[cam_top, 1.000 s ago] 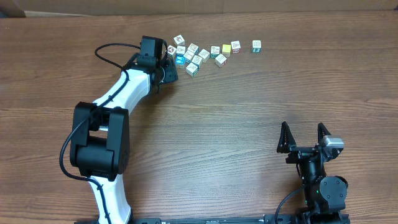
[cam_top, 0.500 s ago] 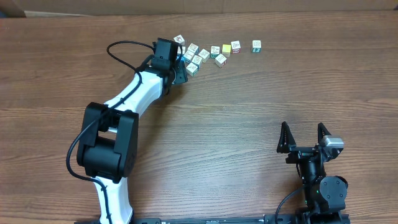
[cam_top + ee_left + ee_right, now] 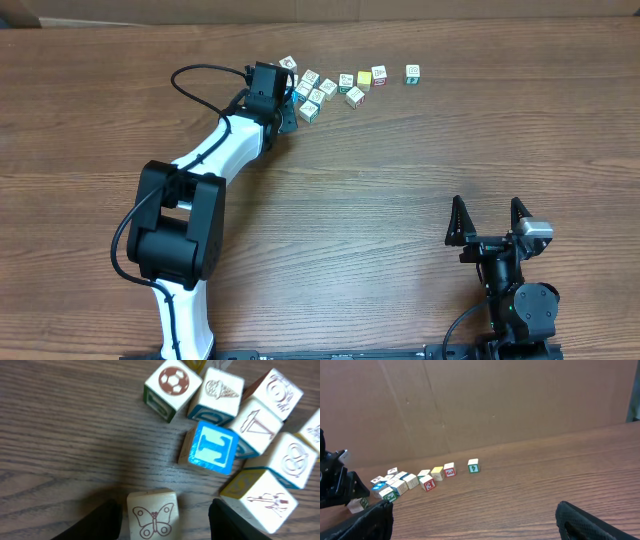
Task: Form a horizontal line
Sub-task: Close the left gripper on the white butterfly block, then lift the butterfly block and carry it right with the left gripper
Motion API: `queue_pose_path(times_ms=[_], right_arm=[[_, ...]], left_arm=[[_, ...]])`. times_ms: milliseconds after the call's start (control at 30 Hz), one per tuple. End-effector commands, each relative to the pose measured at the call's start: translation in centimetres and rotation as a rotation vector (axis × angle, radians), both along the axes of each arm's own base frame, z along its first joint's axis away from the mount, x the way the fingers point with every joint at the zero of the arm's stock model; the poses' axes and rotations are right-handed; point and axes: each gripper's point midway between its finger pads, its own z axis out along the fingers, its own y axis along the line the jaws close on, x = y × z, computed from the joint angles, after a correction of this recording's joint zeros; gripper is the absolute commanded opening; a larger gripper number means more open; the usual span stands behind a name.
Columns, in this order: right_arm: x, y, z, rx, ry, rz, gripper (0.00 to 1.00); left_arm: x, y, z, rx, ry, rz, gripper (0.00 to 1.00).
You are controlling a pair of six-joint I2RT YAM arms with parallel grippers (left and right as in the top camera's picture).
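Several small picture blocks lie in a loose, slanting cluster (image 3: 320,88) at the far side of the table, with one block (image 3: 412,72) apart to the right. My left gripper (image 3: 284,104) is closing at the cluster's left end. In the left wrist view its fingers (image 3: 167,521) stand either side of a butterfly block (image 3: 152,515), closing on it. A blue T block (image 3: 210,447), a football block (image 3: 172,387) and an ice-cream block (image 3: 217,395) lie just beyond. My right gripper (image 3: 490,222) is open and empty near the front right; its fingers (image 3: 480,525) frame bare wood.
A cardboard wall (image 3: 495,405) stands behind the table's far edge. The left arm's black cable (image 3: 195,80) loops left of the blocks. The blocks also show in the right wrist view (image 3: 410,480), far left.
My left gripper has moved right and forward to the left end of the block cluster, covering the leftmost blocks in the overhead view. The right arm has not moved.
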Motion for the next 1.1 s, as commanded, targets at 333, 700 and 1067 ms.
queue_pose_path(times_ms=[333,700,1067], right_arm=[[0.0,0.0,-0.4,-0.005,0.000,-0.001,1.00],[0.0,0.0,-0.4,-0.005,0.000,-0.001,1.00],[0.0,0.0,-0.4,-0.005,0.000,-0.001,1.00]], left_arm=[[0.2,0.4,-2.0,0.030,0.024,0.005,0.52],[0.3,0.5,-1.9,0.031,0.019,0.005,0.41],[0.6,0.7,-1.7,0.038,0.010,-0.003,0.43]])
